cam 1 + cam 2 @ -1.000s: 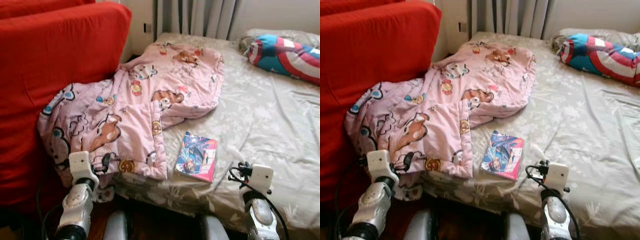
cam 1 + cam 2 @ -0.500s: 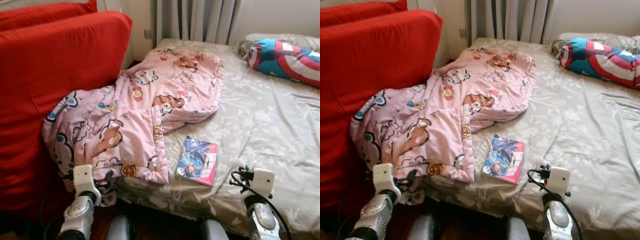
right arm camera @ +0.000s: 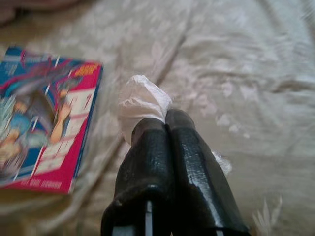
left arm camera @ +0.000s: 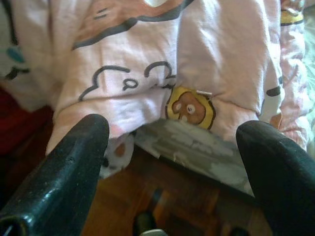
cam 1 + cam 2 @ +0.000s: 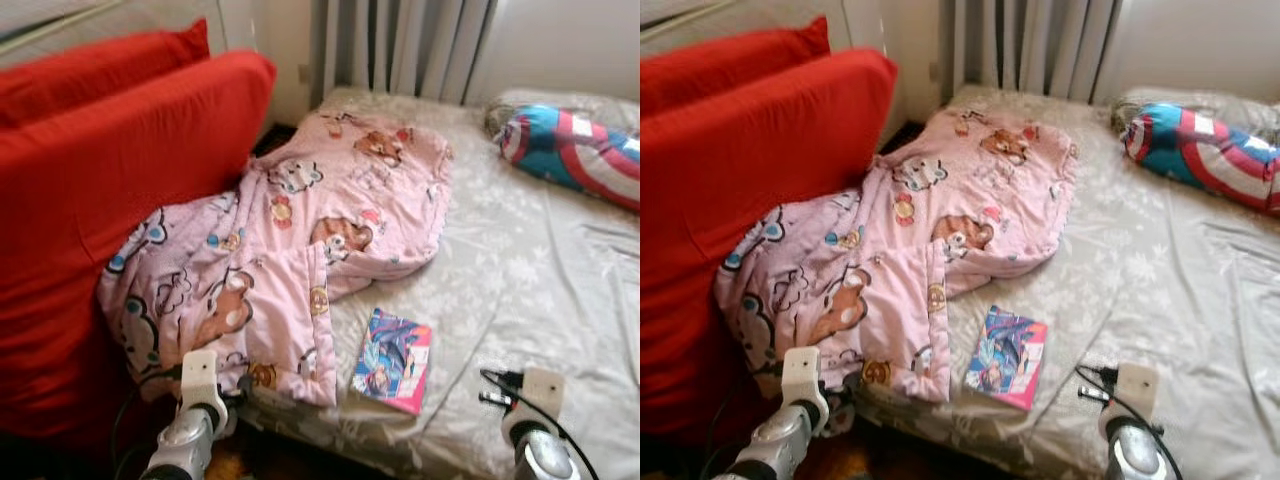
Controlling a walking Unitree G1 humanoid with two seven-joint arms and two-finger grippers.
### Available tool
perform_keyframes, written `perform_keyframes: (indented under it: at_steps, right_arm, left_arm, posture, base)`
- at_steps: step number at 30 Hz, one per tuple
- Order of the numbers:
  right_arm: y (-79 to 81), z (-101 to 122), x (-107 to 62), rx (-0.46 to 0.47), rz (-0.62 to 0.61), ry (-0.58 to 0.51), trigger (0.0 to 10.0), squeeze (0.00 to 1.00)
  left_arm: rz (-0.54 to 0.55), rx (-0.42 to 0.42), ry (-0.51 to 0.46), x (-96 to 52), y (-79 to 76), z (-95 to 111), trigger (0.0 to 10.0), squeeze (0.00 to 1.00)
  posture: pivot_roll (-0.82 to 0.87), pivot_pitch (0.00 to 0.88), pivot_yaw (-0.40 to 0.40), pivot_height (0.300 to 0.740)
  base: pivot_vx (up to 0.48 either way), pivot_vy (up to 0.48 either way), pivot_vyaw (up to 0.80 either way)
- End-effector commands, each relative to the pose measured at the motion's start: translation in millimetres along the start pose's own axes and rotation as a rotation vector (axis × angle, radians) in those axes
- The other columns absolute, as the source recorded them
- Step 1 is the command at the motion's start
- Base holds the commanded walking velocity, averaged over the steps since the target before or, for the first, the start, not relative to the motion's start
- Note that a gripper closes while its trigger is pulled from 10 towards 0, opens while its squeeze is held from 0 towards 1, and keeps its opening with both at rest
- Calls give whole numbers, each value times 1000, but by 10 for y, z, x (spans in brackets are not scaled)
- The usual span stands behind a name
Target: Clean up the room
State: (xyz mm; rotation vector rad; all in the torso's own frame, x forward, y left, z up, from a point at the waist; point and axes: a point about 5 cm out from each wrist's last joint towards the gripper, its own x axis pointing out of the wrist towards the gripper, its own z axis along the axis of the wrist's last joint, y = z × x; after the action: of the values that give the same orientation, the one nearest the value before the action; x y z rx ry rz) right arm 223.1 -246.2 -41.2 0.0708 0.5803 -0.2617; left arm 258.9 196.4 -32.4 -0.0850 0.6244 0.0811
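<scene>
A pink cartoon-print blanket (image 5: 300, 230) lies crumpled across the bed's near left corner and hangs over its edge. A colourful comic book (image 5: 393, 347) lies flat on the grey floral sheet (image 5: 500, 260) just right of the blanket. My left gripper (image 4: 172, 142) is open, its fingers wide apart, low in front of the hanging blanket edge (image 4: 162, 73) and above the wooden floor. My right gripper (image 3: 165, 123) is shut on a small crumpled white wad (image 3: 142, 101), held over the sheet just right of the comic book (image 3: 44, 118).
A big red cushion (image 5: 110, 170) stands against the bed's left side. A Captain America shield pillow (image 5: 570, 150) lies at the far right of the bed. Curtains (image 5: 400, 45) hang behind the bed. My two wrists (image 5: 198, 375) (image 5: 540, 395) sit at the picture's lower edge.
The whole picture has shifted, so the camera has moved: bed and cushion sit lower and both arms show less. Blanket and comic book lie as before.
</scene>
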Motion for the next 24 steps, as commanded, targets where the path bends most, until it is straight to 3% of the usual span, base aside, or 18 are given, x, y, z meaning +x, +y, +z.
perform_keyframes:
  at_steps: [1,7,11,16,24]
  right_arm:
    - [32,-143,-35,-23,8,76,10000,0]
    - [114,-280,-72,-23,33,151,10000,0]
    - [131,-325,-87,-18,37,174,10000,0]
    - [206,-402,-113,-39,62,212,10000,0]
    - [339,-419,-111,-24,95,234,10000,0]
  left_arm:
    - [22,14,80,-45,30,-184,10000,0]
    - [55,57,206,-155,73,-501,10000,0]
    - [46,98,229,-201,91,-600,10000,0]
    - [104,74,230,-253,251,-647,10000,0]
    - [147,120,207,-270,434,-585,10000,0]
  posture:
    - [-43,0,-69,740]
    - [-38,0,-54,740]
    - [-10,0,-74,740]
    - [1,0,-76,740]
    - [16,0,-24,740]
  base:
    - [0,0,0]
    - [0,0,0]
    - [0,0,0]
    - [0,0,0]
    - [0,0,0]
